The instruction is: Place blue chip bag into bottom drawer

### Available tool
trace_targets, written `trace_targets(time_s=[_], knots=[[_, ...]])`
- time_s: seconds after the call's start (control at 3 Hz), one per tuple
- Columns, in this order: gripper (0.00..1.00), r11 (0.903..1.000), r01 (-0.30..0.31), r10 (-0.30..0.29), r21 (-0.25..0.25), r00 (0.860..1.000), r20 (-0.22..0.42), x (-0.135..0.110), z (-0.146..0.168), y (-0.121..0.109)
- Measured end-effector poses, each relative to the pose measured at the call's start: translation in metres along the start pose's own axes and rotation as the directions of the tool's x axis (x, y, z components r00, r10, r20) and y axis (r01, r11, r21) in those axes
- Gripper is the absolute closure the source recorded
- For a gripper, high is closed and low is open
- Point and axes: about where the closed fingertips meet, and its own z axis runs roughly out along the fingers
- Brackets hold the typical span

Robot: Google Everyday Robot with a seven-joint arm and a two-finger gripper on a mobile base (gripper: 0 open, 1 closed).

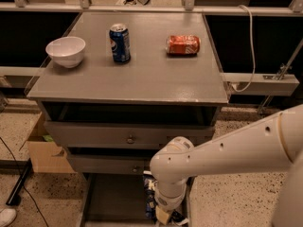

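Down at the near edge of my view, the gripper is hanging low over the bottom drawer. It is pointing straight down off a vertical wrist, with the long white arm reaching in from the right and bending sharply at the elbow. Just left of the gripper, touching the wrist, the blue chip bag is standing on end over the drawer tray. Whether the gripper is clamping it or is loose of it, I cannot tell from here. I am judging this as the placing step, close to finished, since the bag is sitting between the drawer's side walls. The next move is lowering further into the bottom drawer, before any release or a straight lift clear without snagging the crinkly bag. Beyond the gripper, the two upper drawers are facing me. Farther off, on the cabinet top, a Pepsi can is standing upright, an orange-red can is lying on its side, and a white bowl is sitting to the left.
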Motion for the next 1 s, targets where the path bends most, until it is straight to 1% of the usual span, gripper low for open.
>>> trace_targets(time_s=[0.33, 0.67, 1.0], knots=[[1.0, 0.998, -0.004, -0.001, -0.063, 0.997, -0.078, -0.005, 0.052, 0.003], [1.0, 0.998, -0.004, -0.001, -0.063, 0.997, -0.078, -0.005, 0.052, 0.003], [1.0, 0.995, -0.076, 0.073, -0.066, 0.996, -0.051, -0.012, 0.072, -0.003]])
